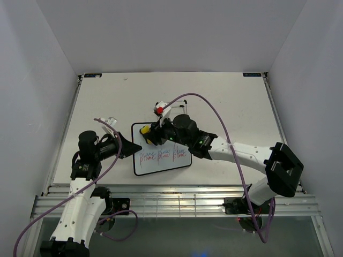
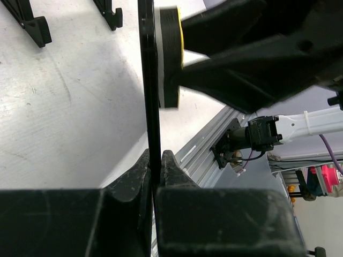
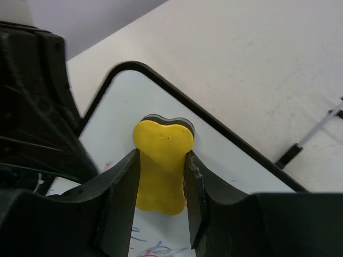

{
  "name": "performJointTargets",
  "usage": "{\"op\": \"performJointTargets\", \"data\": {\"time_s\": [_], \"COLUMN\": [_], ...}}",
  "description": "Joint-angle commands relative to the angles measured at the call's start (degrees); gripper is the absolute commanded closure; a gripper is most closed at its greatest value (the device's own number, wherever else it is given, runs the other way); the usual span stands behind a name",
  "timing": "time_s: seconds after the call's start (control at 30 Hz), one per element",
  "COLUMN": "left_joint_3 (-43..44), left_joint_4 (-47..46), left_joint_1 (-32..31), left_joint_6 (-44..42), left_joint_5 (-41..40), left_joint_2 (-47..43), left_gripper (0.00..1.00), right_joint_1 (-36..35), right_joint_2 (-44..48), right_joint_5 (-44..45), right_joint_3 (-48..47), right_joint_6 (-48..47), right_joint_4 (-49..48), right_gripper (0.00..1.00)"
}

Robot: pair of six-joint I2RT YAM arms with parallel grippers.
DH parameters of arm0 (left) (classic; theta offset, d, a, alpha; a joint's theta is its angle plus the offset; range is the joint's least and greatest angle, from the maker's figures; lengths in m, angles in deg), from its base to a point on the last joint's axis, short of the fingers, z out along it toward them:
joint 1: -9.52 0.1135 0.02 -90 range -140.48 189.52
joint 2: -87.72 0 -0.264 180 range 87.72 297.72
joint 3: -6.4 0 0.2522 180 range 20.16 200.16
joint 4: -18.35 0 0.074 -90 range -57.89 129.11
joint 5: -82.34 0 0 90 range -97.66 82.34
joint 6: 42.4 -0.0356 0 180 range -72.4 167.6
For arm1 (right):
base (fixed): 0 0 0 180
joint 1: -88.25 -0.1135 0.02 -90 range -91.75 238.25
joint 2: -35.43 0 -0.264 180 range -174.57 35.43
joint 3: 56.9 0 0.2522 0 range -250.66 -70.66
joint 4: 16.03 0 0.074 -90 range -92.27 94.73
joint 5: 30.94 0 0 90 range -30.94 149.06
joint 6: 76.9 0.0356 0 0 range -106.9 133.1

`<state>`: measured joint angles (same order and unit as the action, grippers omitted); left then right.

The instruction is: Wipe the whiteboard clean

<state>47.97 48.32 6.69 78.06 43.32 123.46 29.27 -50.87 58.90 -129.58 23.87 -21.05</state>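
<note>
Steeply tilted and held up off the worktop (image 1: 225, 101) is the whiteboard (image 1: 161, 165), its long axis running left to right across the two arms. Red and blue writing (image 1: 163, 156) stretches along that axis in the half of the whiteboard nearer the arm bases; the far half looks bare.

The left fingers (image 1: 127, 147) are shut tight on the whiteboard's left edge, seen edge-on from the left wrist as a thin black line pinched between them. They hold it up off the worktop.

The right fingers (image 1: 149, 135) are narrow, clamped on a yellow eraser (image 3: 162, 160) whose dark felt sits against the whiteboard's far-left corner. So the marks lie from the eraser toward the whiteboard's near edge and then off to the right along the row.

The right arm is the nearer one for wiping. It likely has to draw toward the near edge, then sweep along the long axis.

Beyond the whiteboard's far edge stands a black wire stand (image 3: 288, 156).
</note>
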Motion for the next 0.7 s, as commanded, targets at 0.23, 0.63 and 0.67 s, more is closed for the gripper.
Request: {"op": "performJointTargets", "data": {"time_s": [0.23,0.63,0.67], "left_joint_3": [1.7,1.7,1.7], "left_joint_4": [-7.2,-7.5,-7.4], "left_joint_1": [-1.3,-1.4,-1.3], "left_joint_6": [0.8,0.8,0.8], "left_joint_5": [8.8,8.9,9.0], "left_joint_2": [-2.3,-2.5,-2.5], "left_gripper": [1.0,1.0,1.0], "right_joint_1": [-7.6,-7.5,-7.4], "right_joint_2": [-4.5,-3.4,-3.3], "right_joint_5": [2.9,8.8,9.0], "right_joint_3": [-8.7,1.8,2.4], "right_joint_6": [2.2,-1.4,-1.4], "right_joint_4": [-0.1,-1.4,-1.4], "right_gripper": [0.69,0.69,0.69]}}
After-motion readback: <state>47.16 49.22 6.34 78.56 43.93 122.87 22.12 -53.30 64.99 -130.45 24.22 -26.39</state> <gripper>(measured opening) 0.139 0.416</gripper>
